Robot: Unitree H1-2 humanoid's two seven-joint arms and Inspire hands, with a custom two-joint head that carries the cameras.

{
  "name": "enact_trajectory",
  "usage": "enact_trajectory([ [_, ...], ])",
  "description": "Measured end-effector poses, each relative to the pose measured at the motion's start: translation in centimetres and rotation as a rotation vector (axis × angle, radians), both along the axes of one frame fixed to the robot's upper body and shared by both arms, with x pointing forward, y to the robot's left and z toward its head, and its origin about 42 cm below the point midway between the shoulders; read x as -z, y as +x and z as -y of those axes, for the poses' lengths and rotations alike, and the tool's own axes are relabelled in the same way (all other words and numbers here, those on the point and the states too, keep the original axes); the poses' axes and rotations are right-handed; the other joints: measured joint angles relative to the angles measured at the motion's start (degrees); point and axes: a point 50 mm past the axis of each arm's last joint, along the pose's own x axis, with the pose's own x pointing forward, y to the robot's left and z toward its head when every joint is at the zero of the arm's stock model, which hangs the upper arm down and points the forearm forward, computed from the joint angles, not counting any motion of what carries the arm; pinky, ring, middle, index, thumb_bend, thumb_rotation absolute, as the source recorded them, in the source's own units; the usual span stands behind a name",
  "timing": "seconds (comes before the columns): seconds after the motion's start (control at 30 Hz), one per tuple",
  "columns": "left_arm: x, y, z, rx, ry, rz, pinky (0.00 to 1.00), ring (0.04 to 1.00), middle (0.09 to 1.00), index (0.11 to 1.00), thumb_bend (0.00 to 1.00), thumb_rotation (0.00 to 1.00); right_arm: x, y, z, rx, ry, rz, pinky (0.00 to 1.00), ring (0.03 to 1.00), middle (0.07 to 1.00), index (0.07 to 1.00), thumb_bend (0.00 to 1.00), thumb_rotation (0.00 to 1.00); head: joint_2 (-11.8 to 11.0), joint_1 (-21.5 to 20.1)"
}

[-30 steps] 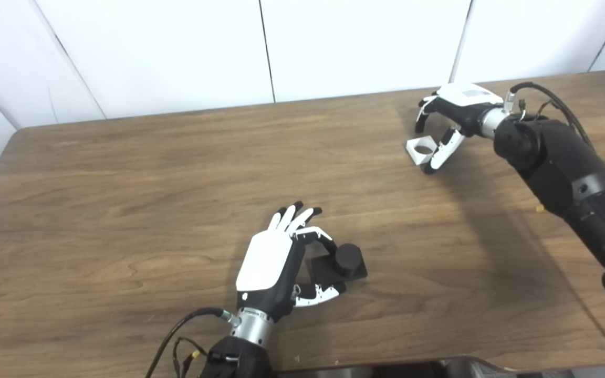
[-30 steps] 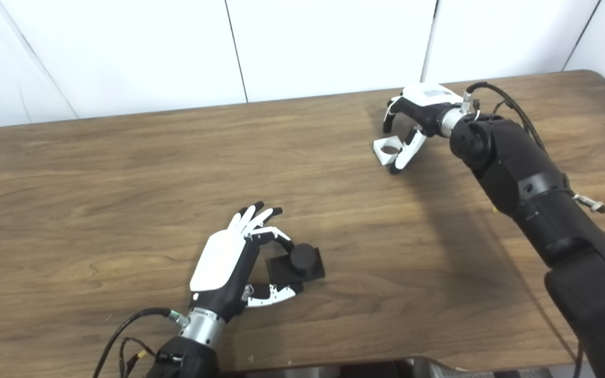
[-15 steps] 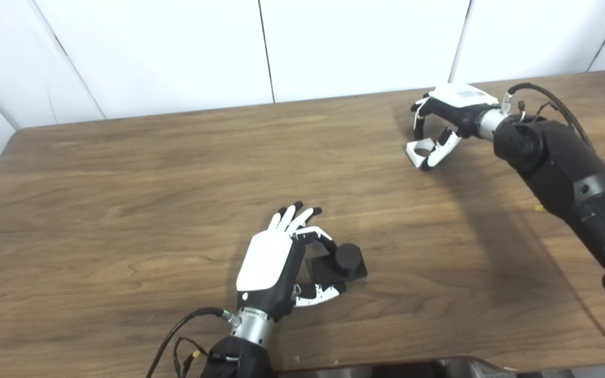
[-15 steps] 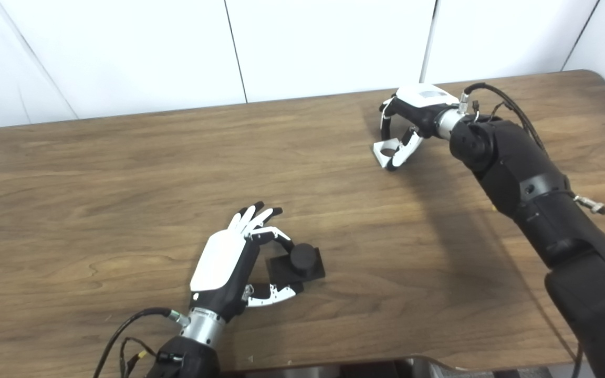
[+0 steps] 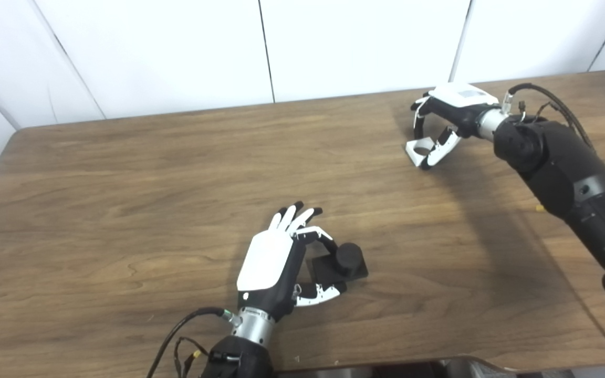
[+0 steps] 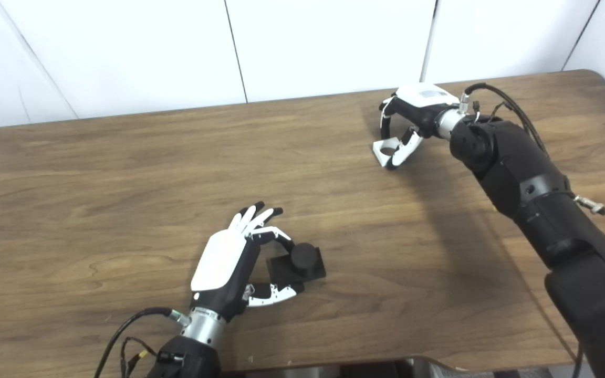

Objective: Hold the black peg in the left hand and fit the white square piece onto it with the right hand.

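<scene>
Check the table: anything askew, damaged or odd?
Nothing stands out. The black peg sits upright on the wooden table with the left robot hand around it. The white square piece lies flat at the far right, the right robot hand closing on it. No spills or damage visible.

The peg (image 5: 342, 264) is set on the surface (image 5: 124, 184) near its front edge, about midway across. The left hand (image 5: 273, 262) is placed just left of the peg. The square piece (image 5: 421, 151) is found well behind and right of the peg, with the right hand (image 5: 452, 113) just behind it.
</scene>
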Motion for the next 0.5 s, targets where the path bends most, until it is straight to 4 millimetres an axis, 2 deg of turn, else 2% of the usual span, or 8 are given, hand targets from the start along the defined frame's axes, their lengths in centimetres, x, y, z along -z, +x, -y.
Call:
enact_trajectory([
  [0.5, 0.12, 0.07, 0.05, 0.001, -0.002, 0.006, 1.00, 0.989, 0.910, 0.495, 0.50, 0.07, 0.21, -0.16, 0.28, 0.005, 0.016, 0.011, 0.90, 0.978, 0.894, 0.490, 0.53, 0.15, -0.5, 0.0],
])
